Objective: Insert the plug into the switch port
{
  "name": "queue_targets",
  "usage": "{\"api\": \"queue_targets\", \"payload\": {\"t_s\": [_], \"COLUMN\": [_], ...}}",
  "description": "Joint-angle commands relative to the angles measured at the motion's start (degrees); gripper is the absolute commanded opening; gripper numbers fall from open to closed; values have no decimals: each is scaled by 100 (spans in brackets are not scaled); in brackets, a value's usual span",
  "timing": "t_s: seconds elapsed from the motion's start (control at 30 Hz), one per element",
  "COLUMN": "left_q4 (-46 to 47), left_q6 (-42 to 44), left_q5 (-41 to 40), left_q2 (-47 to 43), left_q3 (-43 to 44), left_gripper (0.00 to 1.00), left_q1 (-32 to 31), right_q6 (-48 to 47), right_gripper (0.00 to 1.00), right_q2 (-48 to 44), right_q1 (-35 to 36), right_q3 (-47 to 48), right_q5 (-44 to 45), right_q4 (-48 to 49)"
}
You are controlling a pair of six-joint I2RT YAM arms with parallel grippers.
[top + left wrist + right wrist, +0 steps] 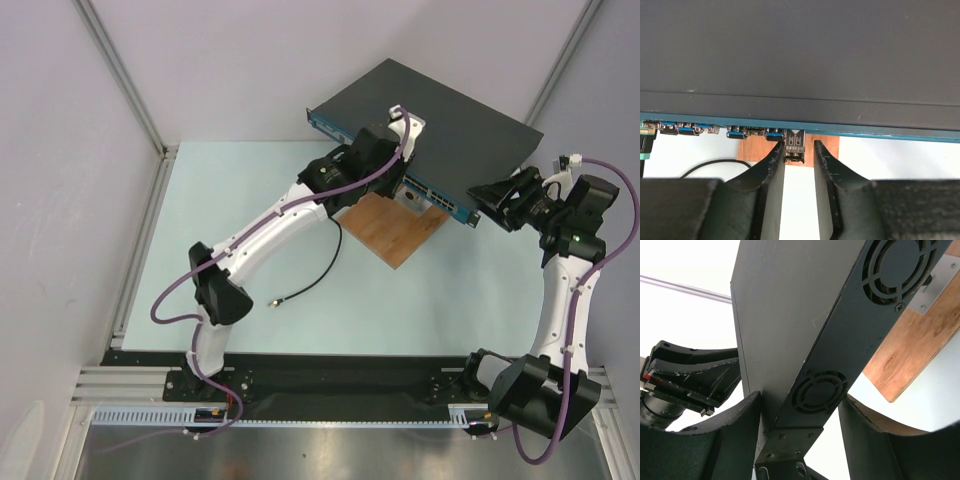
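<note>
The switch [430, 115] is held tilted well above a wooden board [395, 235], its blue port face toward the arms. In the left wrist view a small metal plug [795, 150] sits in a port under the switch's [800, 50] front edge. My left gripper [799, 145] is open around the plug: the left finger touches it, and a gap separates it from the right finger. In the top view the left gripper [392, 178] is at the port face. My right gripper [799, 397] is shut on the switch's [785, 315] fan end, seen at the right corner [497, 200].
A loose black cable [315, 280] lies on the pale table left of the board, also seen as the cable [710, 164] in the left wrist view. Several other ports [685, 129] line the face to the plug's left. Grey walls and rails enclose the table.
</note>
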Motion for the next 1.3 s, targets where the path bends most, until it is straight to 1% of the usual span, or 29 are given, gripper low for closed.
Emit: {"api": "queue_targets", "payload": {"t_s": [0.0, 0.07, 0.2, 0.37, 0.47, 0.5, 0.57, 0.6, 0.63, 0.67, 0.83, 1.0, 1.27], "left_q4": [1300, 1142, 738, 228, 69, 43, 34, 16, -36, -63, -352, -327, -160], "left_q6": [218, 244, 306, 411, 455, 481, 447, 438, 403, 377, 280, 183, 183], "left_q5": [52, 105, 193, 342, 447, 543, 754, 851, 982, 1001, 1072, 1072, 580], "left_q2": [-597, -904, -1317, -1696, -1820, -1829, -1820, -1794, -1707, -1654, -1188, -854, -546], "left_q3": [-244, -438, -886, -1195, -1345, -1371, -1406, -1397, -1371, -1336, -836, -510, -194], "left_gripper": [35, 36, 43, 43, 38, 32, 22, 11, 7, 1, 0, 0, 0], "left_q1": [68, 94, 129, 156, 165, 173, 173, 173, 173, 165, 165, 165, 165], "right_q6": [-468, -477, -468, -441, -424, -424, -406, -398, -406, -415, -459, -485, -520], "right_gripper": [0, 0, 0, 0, 0, 0, 0, 0, 0, 0, 0, 0, 0], "right_q2": [125, 151, 186, 204, 212, 221, 239, 239, 248, 248, 248, 256, 309], "right_q1": [81, 11, -121, -139, -139, -139, -139, -139, -148, -139, -157, -165, -157], "right_q3": [157, 166, 193, 193, 193, 193, 193, 193, 193, 201, 228, 219, 210], "right_q5": [-453, -506, -559, -567, -567, -567, -576, -576, -585, -585, -585, -585, -611], "right_q4": [337, 337, 363, 407, 433, 442, 451, 451, 451, 451, 398, 363, 346]}}
